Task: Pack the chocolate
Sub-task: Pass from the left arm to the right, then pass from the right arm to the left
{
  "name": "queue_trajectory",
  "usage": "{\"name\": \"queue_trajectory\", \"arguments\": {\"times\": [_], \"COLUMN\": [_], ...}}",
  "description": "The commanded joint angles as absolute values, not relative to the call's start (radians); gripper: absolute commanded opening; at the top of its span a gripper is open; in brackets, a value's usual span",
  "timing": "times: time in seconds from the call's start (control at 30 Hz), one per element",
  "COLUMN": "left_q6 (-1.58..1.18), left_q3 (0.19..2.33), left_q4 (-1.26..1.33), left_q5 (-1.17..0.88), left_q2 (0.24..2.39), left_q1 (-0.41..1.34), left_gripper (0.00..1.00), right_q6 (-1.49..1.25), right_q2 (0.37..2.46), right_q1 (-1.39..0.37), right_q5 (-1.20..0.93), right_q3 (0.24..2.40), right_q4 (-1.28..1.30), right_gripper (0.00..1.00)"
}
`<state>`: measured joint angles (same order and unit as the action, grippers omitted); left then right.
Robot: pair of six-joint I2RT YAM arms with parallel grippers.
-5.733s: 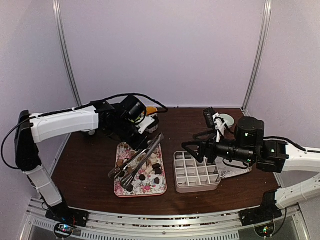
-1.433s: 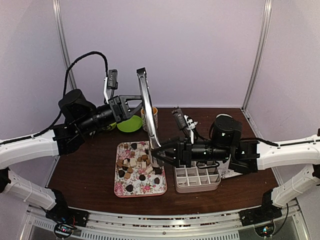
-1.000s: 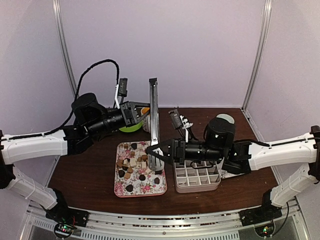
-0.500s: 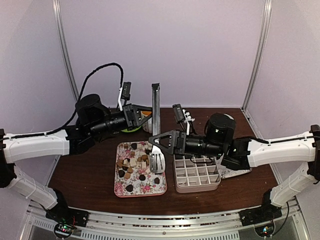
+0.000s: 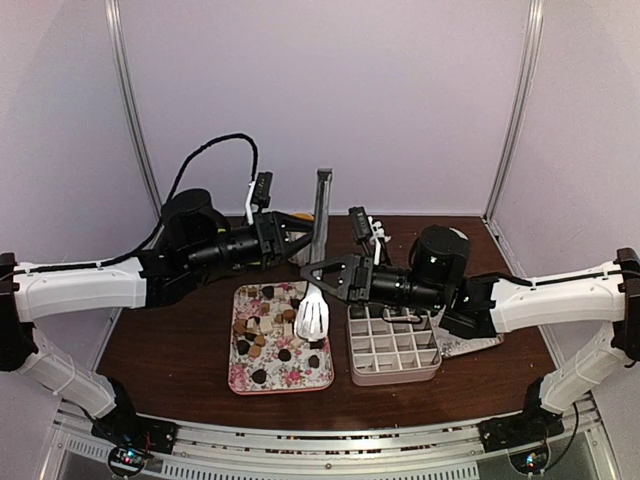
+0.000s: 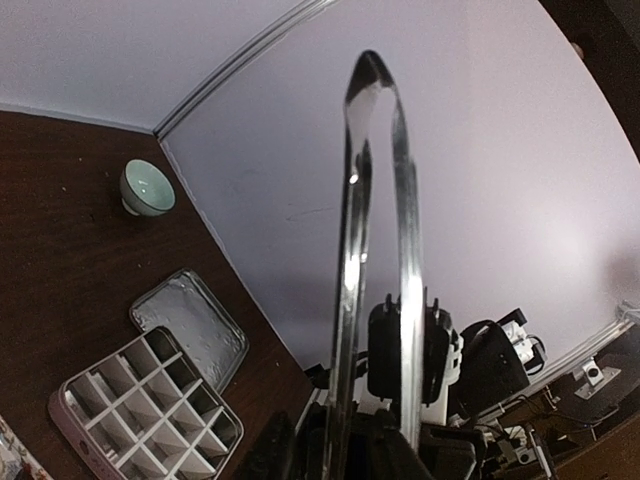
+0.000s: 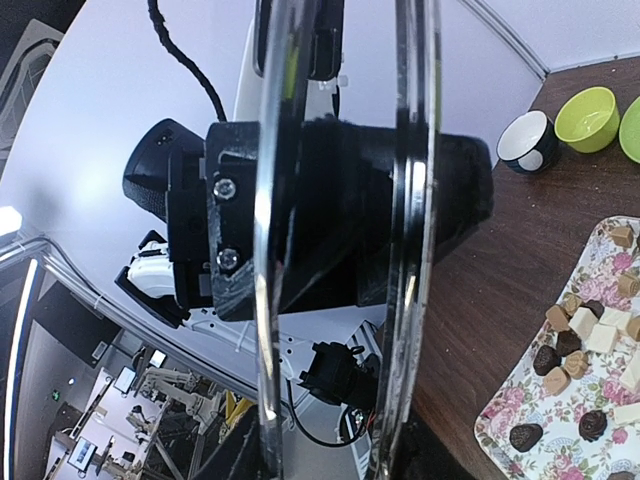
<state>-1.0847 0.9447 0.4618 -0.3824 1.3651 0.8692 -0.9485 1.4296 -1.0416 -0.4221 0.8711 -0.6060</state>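
Note:
The chocolate [image 5: 265,330] is several small dark, tan and white pieces on a floral tray [image 5: 240,378]; it also shows in the right wrist view [image 7: 580,335]. Metal tongs [image 5: 320,215] stand upright above the tray's right side, scoop end down. My left gripper [image 5: 308,240] is opening at the tongs' upper part [image 6: 350,300]. My right gripper [image 5: 322,278] is just below it, jaws part open on either side of the tongs' two arms [image 7: 265,250]. The pink grid box [image 5: 355,375] stands right of the tray with bare cells.
The box's clear lid [image 5: 470,345] lies right of the box, under my right arm. A pale small bowl [image 6: 145,187] sits at the back right. A black-and-white cup [image 7: 527,140] and a green bowl [image 7: 587,118] stand behind the tray.
My left gripper lifted the tongs off the tray and swung them upright. My right arm came in from the right until its jaws bracket the tongs. The tongs sank slightly.

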Motion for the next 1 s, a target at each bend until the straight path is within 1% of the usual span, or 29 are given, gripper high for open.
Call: {"name": "queue_trajectory", "arguments": {"times": [0.0, 0.1, 0.27, 0.33, 0.37, 0.5, 0.57, 0.63, 0.77, 0.83, 0.97], "left_q6": [-1.09, -1.089, -1.092, -1.082, -1.072, -0.976, -0.894, -0.806, -0.642, -0.569, -0.41], "left_q3": [0.991, 0.995, 0.977, 0.968, 0.968, 0.991, 1.024, 1.076, 1.195, 1.237, 1.293], "left_q4": [0.454, 0.419, 0.411, 0.385, 0.367, 0.226, 0.129, 0.026, -0.169, -0.259, -0.368], "left_q5": [-0.423, -0.429, -0.433, -0.421, -0.417, -0.382, -0.365, -0.364, -0.388, -0.408, -0.457], "left_q2": [1.37, 1.366, 1.337, 1.315, 1.305, 1.231, 1.194, 1.168, 1.144, 1.138, 1.132], "left_q1": [0.861, 0.861, 0.861, 0.859, 0.857, 0.841, 0.83, 0.819, 0.803, 0.796, 0.793], "left_gripper": [0.31, 0.36, 0.37, 0.37, 0.37, 0.37, 0.4, 0.46, 0.67, 0.75, 0.83], "right_q6": [-0.954, -0.954, -0.951, -0.94, -0.934, -0.893, -0.841, -0.735, -0.506, -0.376, -0.133], "right_q2": [1.414, 1.412, 1.405, 1.402, 1.4, 1.393, 1.39, 1.388, 1.367, 1.355, 1.333], "right_q1": [-1.028, -1.023, -1.012, -1.008, -1.007, -1.003, -1.002, -1.003, -1.002, -1.002, -1.003], "right_q5": [-0.408, -0.404, -0.399, -0.395, -0.392, -0.395, -0.414, -0.439, -0.46, -0.45, -0.388], "right_q3": [0.854, 0.848, 0.839, 0.839, 0.838, 0.848, 0.874, 0.914, 0.991, 1.032, 1.108], "right_q4": [-0.644, -0.646, -0.635, -0.617, -0.606, -0.551, -0.472, -0.351, -0.077, 0.108, 0.375], "right_gripper": [0.39, 0.39, 0.35, 0.3, 0.29, 0.25, 0.25, 0.24, 0.23, 0.23, 0.23]}}
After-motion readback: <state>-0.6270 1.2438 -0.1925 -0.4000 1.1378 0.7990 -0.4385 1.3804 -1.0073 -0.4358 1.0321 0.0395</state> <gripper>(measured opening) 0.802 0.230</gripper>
